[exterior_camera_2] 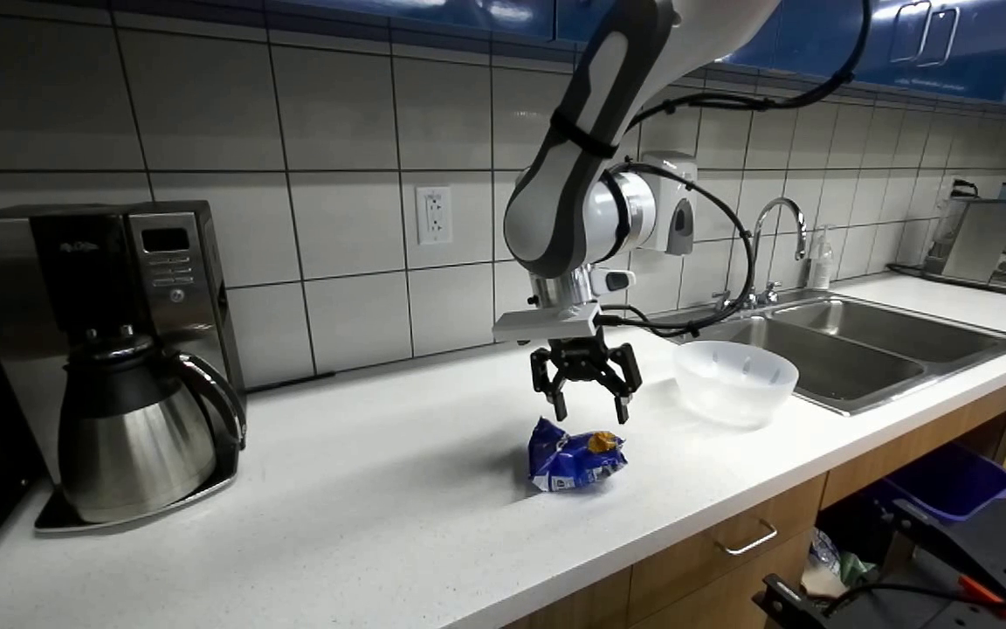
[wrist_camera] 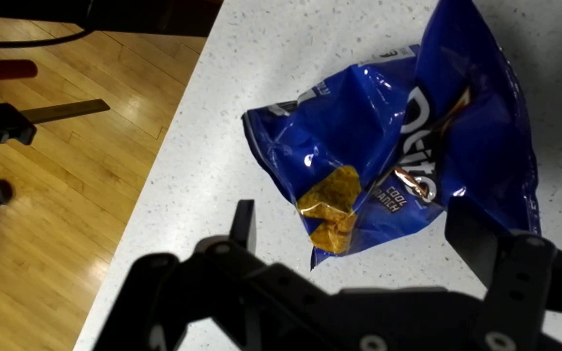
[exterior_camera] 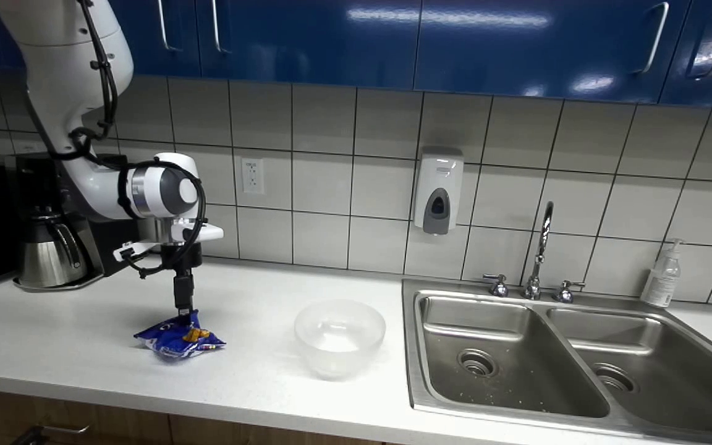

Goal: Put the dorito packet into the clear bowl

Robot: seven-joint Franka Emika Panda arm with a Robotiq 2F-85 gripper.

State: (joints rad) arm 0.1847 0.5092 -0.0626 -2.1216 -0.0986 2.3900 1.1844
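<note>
The blue Doritos packet lies crumpled on the white counter in both exterior views (exterior_camera: 173, 339) (exterior_camera_2: 568, 461). It also fills much of the wrist view (wrist_camera: 359, 126). The clear, frosted bowl stands on the counter between the packet and the sink in both exterior views (exterior_camera: 339, 358) (exterior_camera_2: 726, 389). I see nothing in it. My gripper (exterior_camera_2: 591, 417) points down, open and empty, just above the packet. In an exterior view the gripper (exterior_camera: 183, 308) overlaps the packet's back corner. In the wrist view the gripper's fingers (wrist_camera: 351, 214) are wide apart, the right one overlapping the packet's edge.
A double steel sink (exterior_camera: 415, 346) with a faucet (exterior_camera: 540, 253) is beyond the bowl. A coffee maker with a steel carafe (exterior_camera_2: 136, 437) stands at the counter's opposite end. A tiled wall (exterior_camera: 325, 179) backs the counter. The counter's front edge (wrist_camera: 164, 146) is near the packet.
</note>
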